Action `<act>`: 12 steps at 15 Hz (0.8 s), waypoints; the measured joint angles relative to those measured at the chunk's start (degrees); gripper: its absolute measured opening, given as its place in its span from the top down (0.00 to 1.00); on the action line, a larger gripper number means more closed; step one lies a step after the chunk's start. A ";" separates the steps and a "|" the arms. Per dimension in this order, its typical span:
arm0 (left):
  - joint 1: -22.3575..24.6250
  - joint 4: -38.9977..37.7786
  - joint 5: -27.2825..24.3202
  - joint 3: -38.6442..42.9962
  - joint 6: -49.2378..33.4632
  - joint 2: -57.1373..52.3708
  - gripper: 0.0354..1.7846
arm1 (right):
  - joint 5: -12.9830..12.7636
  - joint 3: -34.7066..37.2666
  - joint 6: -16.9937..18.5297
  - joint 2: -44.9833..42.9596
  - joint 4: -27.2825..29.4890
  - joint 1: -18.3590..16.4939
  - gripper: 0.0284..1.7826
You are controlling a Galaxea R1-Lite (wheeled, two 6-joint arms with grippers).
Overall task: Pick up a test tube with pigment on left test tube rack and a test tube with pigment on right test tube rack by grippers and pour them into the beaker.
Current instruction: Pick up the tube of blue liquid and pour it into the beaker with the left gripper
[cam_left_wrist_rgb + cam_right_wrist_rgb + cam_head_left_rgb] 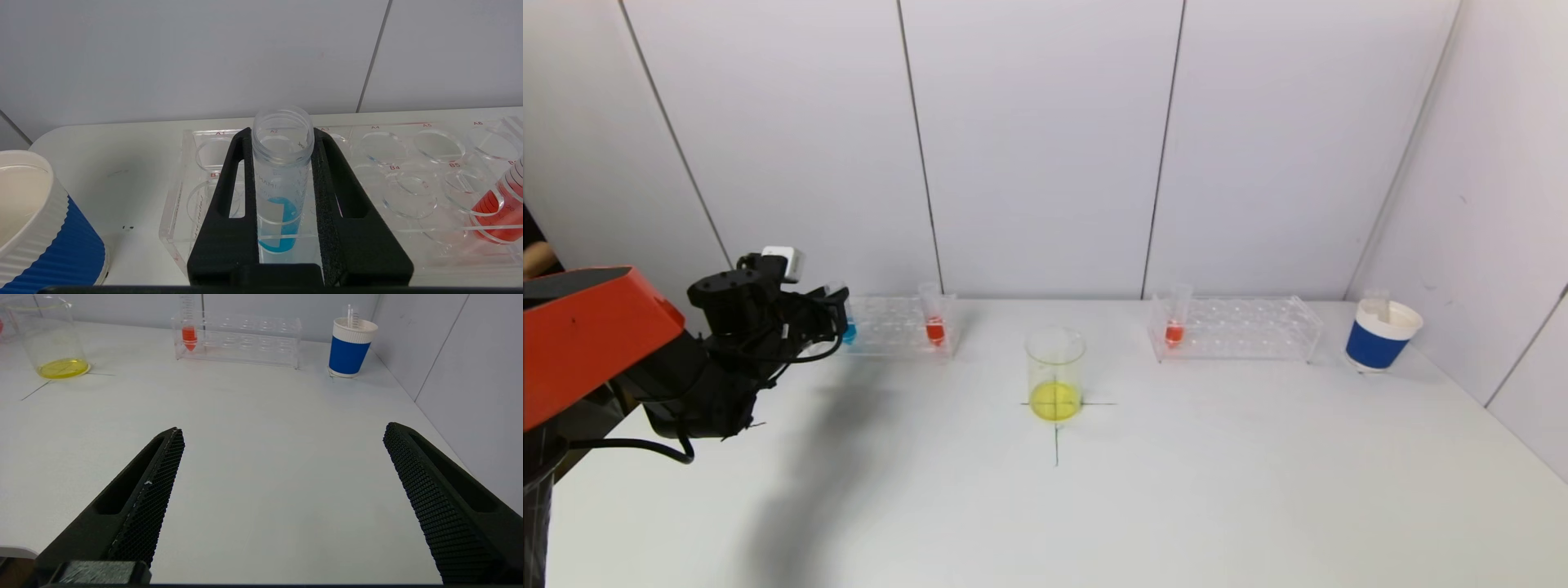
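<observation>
Left rack (179, 212) by the wall, near the beaker (1055, 374), within reach for pouring. Left gripper (282, 204) clamped, seemingly snug, on the blue-pigment tube (282, 179) seated in its hole. Right gripper (282, 498) spread wide, parked over bare table (261, 457).

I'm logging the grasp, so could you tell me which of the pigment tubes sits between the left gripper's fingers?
The blue-pigment tube in the left rack; the left gripper brackets it. The other two tubes hold red pigment.
</observation>
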 joint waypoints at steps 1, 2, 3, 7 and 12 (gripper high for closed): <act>0.00 0.00 -0.02 0.00 0.02 0.00 0.78 | 0.00 0.00 0.00 0.00 0.02 0.00 0.01; 0.00 0.00 -0.02 -0.01 0.00 0.02 0.78 | 0.00 0.00 0.02 0.00 0.02 0.00 0.01; 0.00 0.00 -0.02 -0.04 0.00 0.02 0.78 | -0.02 0.00 0.00 0.00 0.00 0.00 0.01; 0.00 0.02 -0.04 -0.20 0.02 -0.01 0.78 | -0.02 0.00 0.00 0.00 0.02 0.00 0.01; 0.00 2.39 -0.02 -1.48 0.02 -1.50 0.78 | 0.00 0.00 0.02 0.00 0.02 0.00 0.01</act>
